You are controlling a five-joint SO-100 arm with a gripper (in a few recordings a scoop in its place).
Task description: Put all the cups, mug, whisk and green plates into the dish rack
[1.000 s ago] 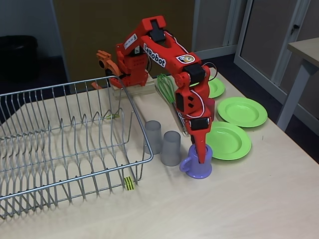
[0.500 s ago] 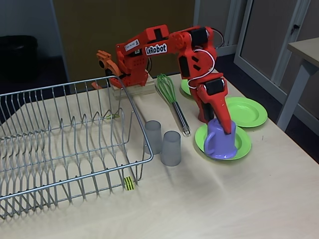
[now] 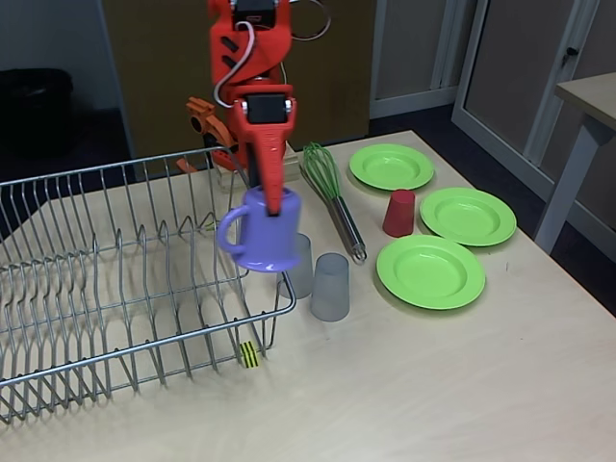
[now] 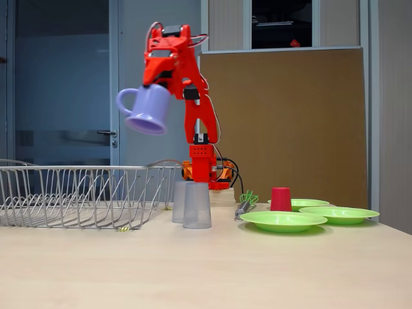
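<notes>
Holding the mug (image 3: 263, 234) by its base, the end effector (image 3: 272, 200) is clenched on it, fingers outside. The mug hangs clear of the tabletop (image 3: 462, 385), tilted, with its handle pointing left in both fixed views. In a fixed view it sits over the right end wall of the rack (image 3: 115, 289); in the other it hangs well above the rack (image 4: 77, 193) rim, its open mouth tipped down toward the left.

Rack contents: the wire bays carry no dishes in either view. A yellow-black tag (image 3: 249, 354) is fixed to the near right corner.

On the tabletop right of the rack:
- Two grey cups (image 3: 330, 287) stand inverted, just beside each other; the rear one is partly hidden by the mug.
- The whisk (image 3: 332, 197) lies flat, green loops toward the arm base, handle toward the cups.
- The red cup (image 3: 398, 214) stands inverted between the three plates (image 3: 430, 271).
- None of the plates holds anything.

View differences: the raised fixed view separates all three plates and shows the full whisk. The low fixed view shows the plates (image 4: 283, 221) edge-on and overlapping, the whisk (image 4: 246, 201) as only a small part behind the cups (image 4: 196, 206), and the mug (image 4: 147, 109) height above the rack.
</notes>
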